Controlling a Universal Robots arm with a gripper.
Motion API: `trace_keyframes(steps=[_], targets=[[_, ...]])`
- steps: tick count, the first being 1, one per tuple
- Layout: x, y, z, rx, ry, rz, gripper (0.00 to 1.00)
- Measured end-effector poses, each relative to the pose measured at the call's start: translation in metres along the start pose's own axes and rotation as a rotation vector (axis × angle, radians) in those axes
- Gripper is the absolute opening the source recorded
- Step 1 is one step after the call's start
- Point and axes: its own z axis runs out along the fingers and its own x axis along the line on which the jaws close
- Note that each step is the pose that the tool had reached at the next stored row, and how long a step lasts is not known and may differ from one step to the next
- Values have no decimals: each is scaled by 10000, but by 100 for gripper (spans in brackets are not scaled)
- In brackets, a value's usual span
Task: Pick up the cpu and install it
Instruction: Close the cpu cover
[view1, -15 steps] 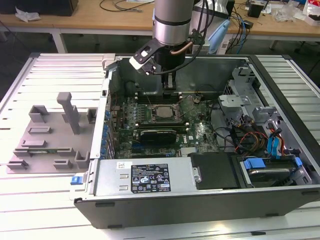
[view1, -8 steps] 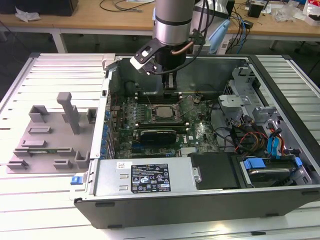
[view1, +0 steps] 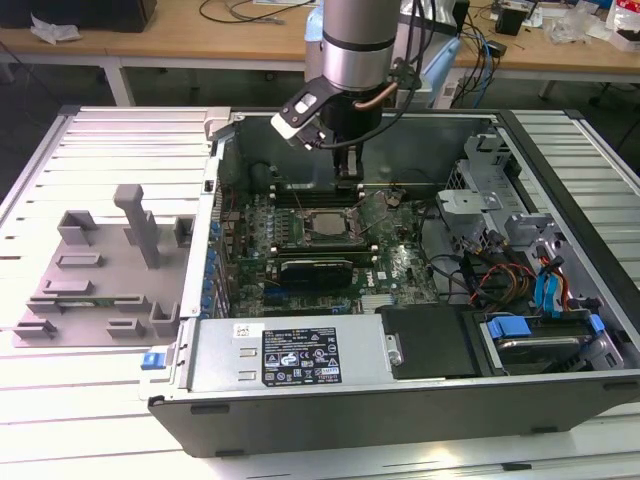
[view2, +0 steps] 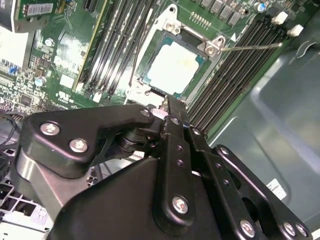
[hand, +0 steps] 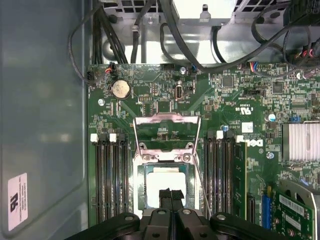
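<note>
**Ana:** What did you have at the exterior view's left?

**Me:** A grey plastic tray with upright blocks (view1: 90, 285) lay on the ribbed metal table (view1: 100, 140). It sat just beside the left wall of the open black computer case (view1: 400, 410). I guessed it was parked there to keep the reach into the case short.

**Ana:** And the chip?

**Me:** The cpu (view1: 325, 226), a small flat square with a shiny silver top, lay in the black rectangular socket frame (hand: 141, 187). That was near the middle of the green motherboard (view1: 400, 265), between the banks of black memory slots (hand: 112, 185). In both wrist views it (hand: 165, 181) (view2: 175, 67) looked level and square to the frame, so I took it as seated. The hinged metal bracket (hand: 167, 118) stood swung up off the socket. I read that as why the chip lay uncovered and unclamped.

**Ana:** The gripper?

**Me:** The black two-finger gripper (view1: 347, 180) (hand: 170, 192) (view2: 167, 102) hung straight down over the cpu's edge. Its fingers were pressed together with nothing between them. I couldn't tell whether the tips touched the chip.

**Ana:** Further right?

**Me:** A grey metal drive cage (view1: 490, 165) and blue cables (view1: 550, 290) by the case's right wall, well apart from the socket.
</note>
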Motion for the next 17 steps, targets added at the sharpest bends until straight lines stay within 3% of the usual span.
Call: trace_keyframes(steps=[2,4,17], targets=[[1,68,1,-1,0,0,11],[3,187,4,0,0,-1,11],[7,371,8,0,0,0,11]])
